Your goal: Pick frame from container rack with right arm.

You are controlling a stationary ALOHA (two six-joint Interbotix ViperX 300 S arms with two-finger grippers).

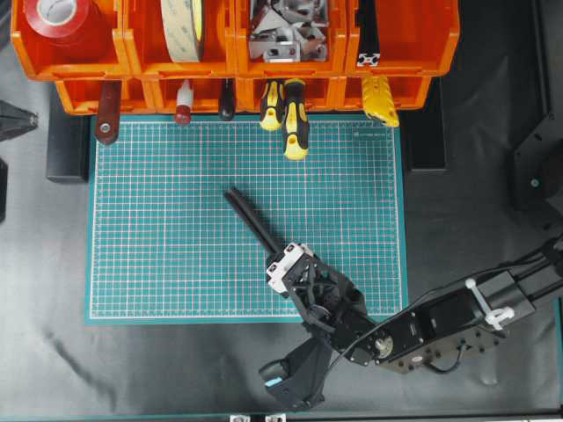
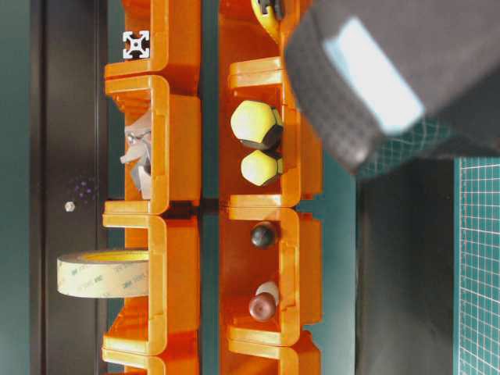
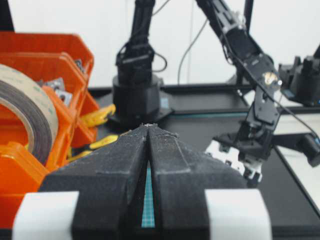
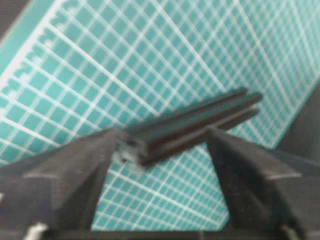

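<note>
The frame (image 4: 192,122) is lying flat on the green mat (image 1: 158,220), well apart from the rack (image 1: 229,53). It is pointing up toward the bins, because that is the way the right arm is reaching in. The right claw (image 4: 160,150) is standing wide apart, one finger on each side of the frame's near end. The wrist view is blurry, but neither finger seems to be touching the bar, so it looks let go, not held. I think the frame is already out of the rack and put down here, so the job looks nearly done.

Another bar end (image 1: 368,60) is sitting in the top right bin. The screwdrivers (image 1: 286,110) are hanging out of the lower row, handles over the mat.

The left claw (image 3: 148,131) is pressed together and empty, parked off to the side near the tape (image 3: 25,115), likely to keep out of the way.
</note>
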